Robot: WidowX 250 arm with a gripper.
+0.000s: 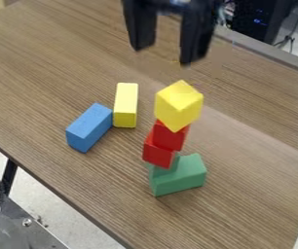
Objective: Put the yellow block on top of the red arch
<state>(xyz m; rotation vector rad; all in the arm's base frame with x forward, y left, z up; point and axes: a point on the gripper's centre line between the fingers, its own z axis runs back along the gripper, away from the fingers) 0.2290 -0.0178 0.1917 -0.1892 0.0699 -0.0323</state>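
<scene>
Gripper (163, 56): I have it above the stack, its two fingers spread wide with nothing between them.
Yellow block (177, 104): at the top of the stack, over the upper red piece (170, 135). One corner points down across the red, so I judge the perch skewed; I can't tell how much face is bearing.
Red arch: I see the upper piece and a lower red piece (158, 153), stepped sideways from each other. Which is the arch, or whether both are parts of it, I can't tell. That offset could let the top roll off.
Green block (181, 176): at the foot, between the table's (252, 189) lower-left and upper-right edges. A bump here would likely bring everything down.
Spare yellow block (125, 104): lying beside the blue block (89, 127), which is nearer the lower-left edge. If I mistook it for my target, I'd disturb a stack that looks about finished.
My next move: straight up, I'd say. Swinging sideways while low, or closing early, risks a fingertip clipping the top block.
</scene>
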